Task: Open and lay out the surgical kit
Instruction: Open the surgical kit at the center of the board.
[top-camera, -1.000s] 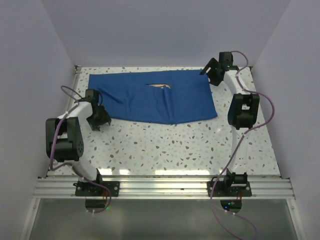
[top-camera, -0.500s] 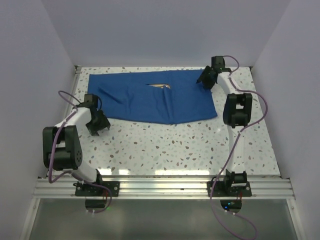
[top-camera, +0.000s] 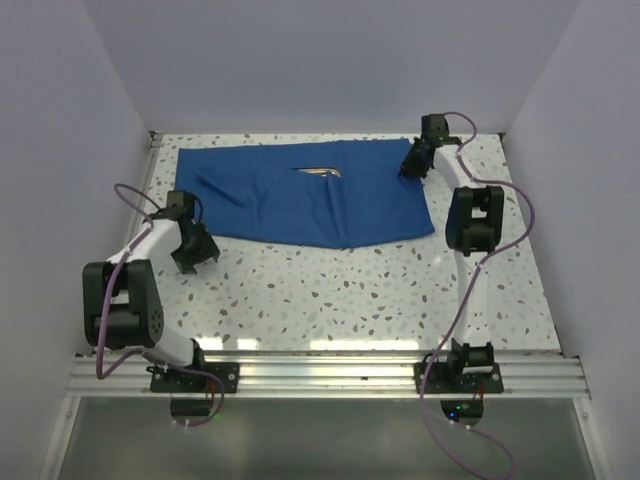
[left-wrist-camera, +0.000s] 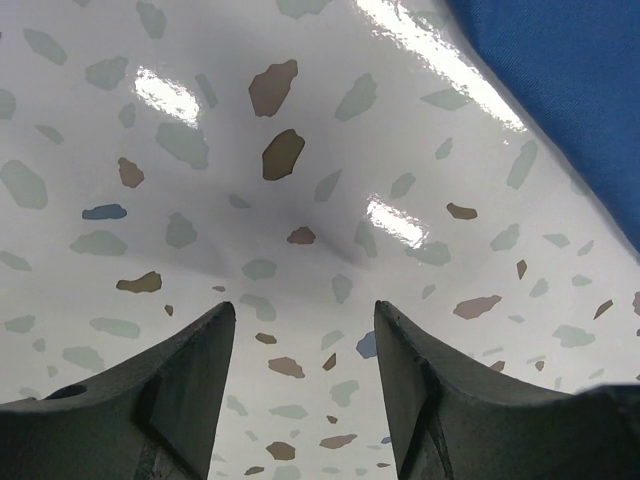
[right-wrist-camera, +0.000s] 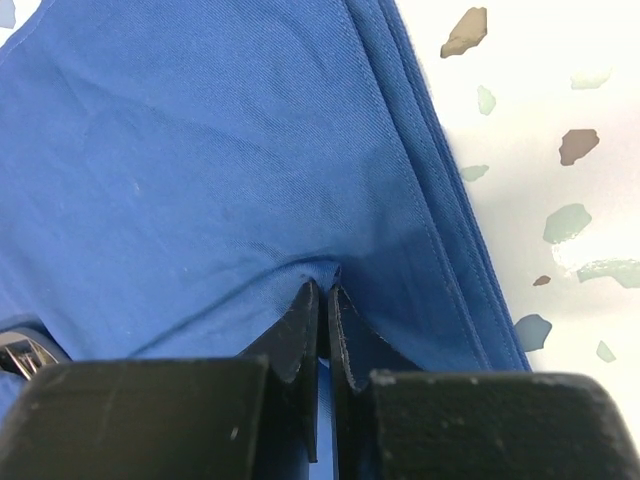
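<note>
The surgical kit's royal-blue cloth wrap (top-camera: 300, 200) lies partly folded across the far half of the table. Thin silver instruments (top-camera: 322, 172) peek out of a fold near its middle. At the wrap's far right corner my right gripper (top-camera: 410, 168) is shut on the cloth. In the right wrist view the right gripper (right-wrist-camera: 325, 290) pinches a small ridge of the blue cloth (right-wrist-camera: 200, 150) near its stitched hem. My left gripper (top-camera: 195, 255) hangs open just off the wrap's near left edge. In the left wrist view the left gripper (left-wrist-camera: 305, 305) holds nothing, and the cloth (left-wrist-camera: 570, 80) fills the upper right corner.
The speckled terrazzo table (top-camera: 330, 290) is walled in by grey panels on three sides. An aluminium rail (top-camera: 320, 375) with both arm bases runs along the near edge. A bit of shiny metal (right-wrist-camera: 18, 352) shows at the lower left of the right wrist view.
My right gripper has come down to the wrap's far right corner and shut on the cloth. The left arm has drawn back slightly, its gripper still open.
</note>
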